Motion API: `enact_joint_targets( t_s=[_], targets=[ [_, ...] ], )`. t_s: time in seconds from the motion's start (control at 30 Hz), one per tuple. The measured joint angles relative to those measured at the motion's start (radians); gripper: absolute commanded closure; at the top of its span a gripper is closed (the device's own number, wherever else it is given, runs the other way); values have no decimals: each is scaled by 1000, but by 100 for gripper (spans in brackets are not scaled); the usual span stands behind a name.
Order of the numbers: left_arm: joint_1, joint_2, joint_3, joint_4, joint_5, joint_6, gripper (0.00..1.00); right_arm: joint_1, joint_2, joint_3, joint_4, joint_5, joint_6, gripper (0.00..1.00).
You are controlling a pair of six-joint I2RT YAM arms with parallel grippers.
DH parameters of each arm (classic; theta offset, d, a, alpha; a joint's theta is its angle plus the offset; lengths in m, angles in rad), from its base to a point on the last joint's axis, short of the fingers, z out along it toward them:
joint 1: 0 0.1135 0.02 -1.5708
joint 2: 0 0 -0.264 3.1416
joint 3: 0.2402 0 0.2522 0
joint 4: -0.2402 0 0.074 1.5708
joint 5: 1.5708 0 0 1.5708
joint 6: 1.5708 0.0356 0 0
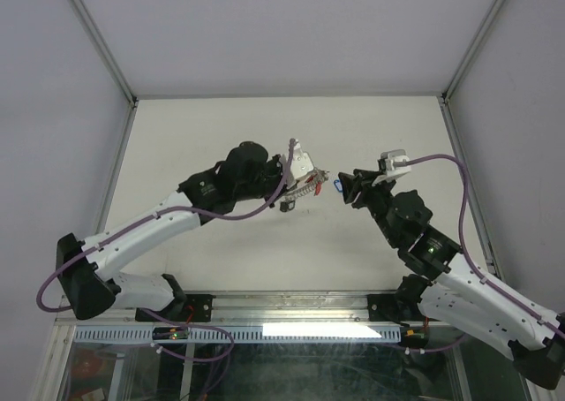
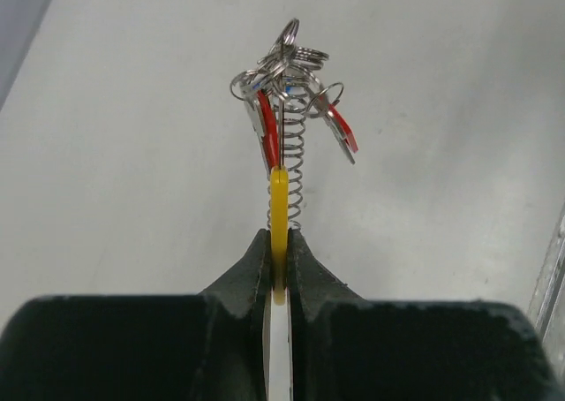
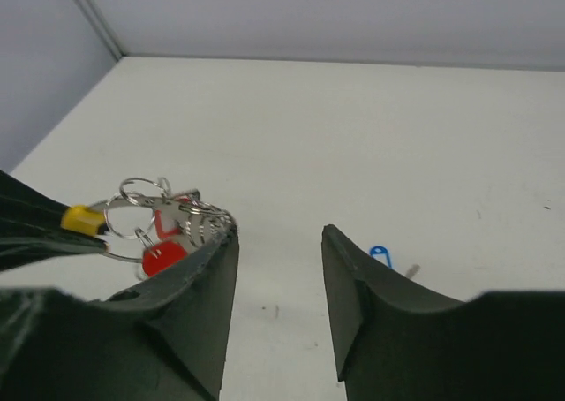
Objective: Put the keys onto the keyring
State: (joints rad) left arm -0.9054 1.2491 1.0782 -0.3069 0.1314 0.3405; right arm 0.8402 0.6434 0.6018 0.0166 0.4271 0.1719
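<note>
My left gripper point(image 2: 279, 233) is shut on a yellow key tag point(image 2: 279, 198), held edge-on. From that tag the coil-like keyring point(image 2: 296, 167) stretches away, carrying a cluster of small rings and red-tagged keys point(image 2: 340, 129). In the top view this bunch point(image 1: 305, 189) hangs above the table's middle, beside the left gripper point(image 1: 306, 173). My right gripper point(image 3: 280, 231) stands open with nothing between its fingers; the bunch point(image 3: 168, 224) lies just beyond its left fingertip. A blue-tagged key point(image 3: 380, 255) lies on the table past its right finger.
The white table point(image 1: 221, 136) is bounded by grey walls and metal frame posts point(image 1: 97, 39) at the back corners. Both arms meet near the centre, the right gripper point(image 1: 344, 189) facing the left one closely.
</note>
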Motion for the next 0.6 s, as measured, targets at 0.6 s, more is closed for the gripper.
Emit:
enact_joint_targets(
  t_s=[0.6],
  targets=[
    [103,259,385,-780,-52,84,100,-5,29,23,-205,79,24,42]
  ],
)
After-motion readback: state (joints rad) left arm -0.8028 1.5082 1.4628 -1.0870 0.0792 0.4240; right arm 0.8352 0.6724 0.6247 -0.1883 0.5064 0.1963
